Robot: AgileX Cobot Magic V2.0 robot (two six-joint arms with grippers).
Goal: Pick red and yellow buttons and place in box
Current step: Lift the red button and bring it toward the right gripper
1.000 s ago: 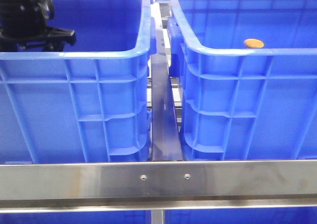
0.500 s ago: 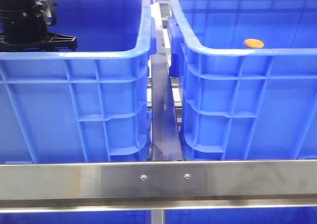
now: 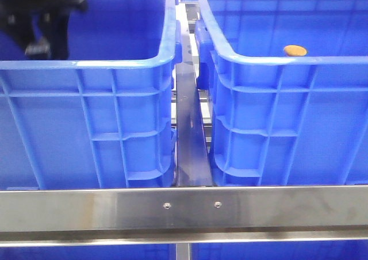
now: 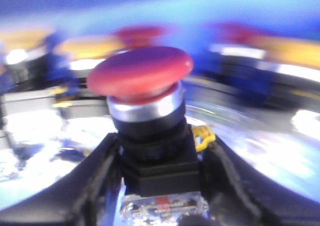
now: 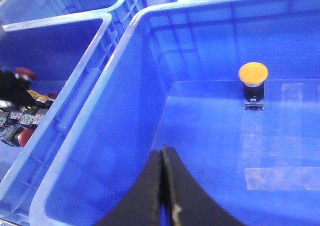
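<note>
Front view: left gripper [image 3: 43,18], blurred, up at the mouth of the left crate [image 3: 115,64], well apart from the right crate [image 3: 276,61], where a yellow button [image 3: 295,50] sits beyond the near wall. Left wrist view: gripper clenched on the black body of a red button [image 4: 140,76], cap up, long axis upright between the fingers [image 4: 95,186], more red and yellow caps blurred behind. Right wrist view: right gripper [image 5: 162,186] pressed closed and empty, hovering above the right crate, nearer the yellow button; probably a sideways carry over to the right crate next for the left arm.

Right box [image 5: 125,151] floor open around yellow button [image 5: 253,73]
</note>
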